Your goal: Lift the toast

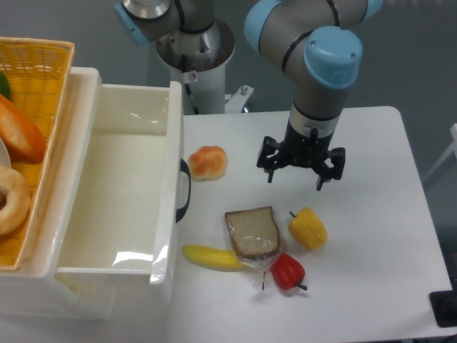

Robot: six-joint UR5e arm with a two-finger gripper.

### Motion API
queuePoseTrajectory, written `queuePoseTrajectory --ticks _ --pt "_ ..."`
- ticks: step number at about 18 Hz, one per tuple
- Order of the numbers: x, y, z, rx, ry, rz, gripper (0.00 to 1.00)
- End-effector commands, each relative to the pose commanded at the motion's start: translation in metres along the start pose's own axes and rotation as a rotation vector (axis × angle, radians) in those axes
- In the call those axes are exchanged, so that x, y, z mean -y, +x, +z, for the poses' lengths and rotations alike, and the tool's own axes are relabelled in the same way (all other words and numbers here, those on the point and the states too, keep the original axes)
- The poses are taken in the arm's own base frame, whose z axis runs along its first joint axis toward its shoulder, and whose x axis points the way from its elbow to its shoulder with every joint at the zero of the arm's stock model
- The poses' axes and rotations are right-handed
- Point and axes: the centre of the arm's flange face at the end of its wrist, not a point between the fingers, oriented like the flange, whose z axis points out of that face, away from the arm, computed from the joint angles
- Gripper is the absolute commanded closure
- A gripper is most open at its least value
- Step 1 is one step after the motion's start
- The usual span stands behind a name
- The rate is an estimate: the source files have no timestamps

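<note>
The white surface point(371, 286) takes up most of the room's view, with a grey floor behind it and the arm's pale pedestal point(194, 61) standing at its far edge. The gripper point(300, 171) hangs above the surface with its jaws spread wide and nothing between them. The toast point(251, 232) lies flat nearer the front, in clear crinkly wrap, well apart from the gripper and forward of it. A yellow banana point(211, 258) rests against the toast's front left corner, a red pepper point(287, 271) sits just beside its front right corner, and a yellow pepper point(308, 228) lies just to its right. A round orange-and-cream bun point(208, 163) sits farther back, close to a white open bin point(121, 193) with a black handle point(183, 190). At the far left edge a wicker basket point(43, 53) holds bread-like items.
</note>
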Motion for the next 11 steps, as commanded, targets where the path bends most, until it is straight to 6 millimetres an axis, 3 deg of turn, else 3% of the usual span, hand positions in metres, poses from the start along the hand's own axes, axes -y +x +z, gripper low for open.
queuePoseTrajectory --ticks 7,11 --pt "-0.001 -0.003 0.004 -0.007 -0.001 -0.005 0.0" --pt "-0.001 -0.005 0.032 -0.035 -0.023 -0.01 0.0"
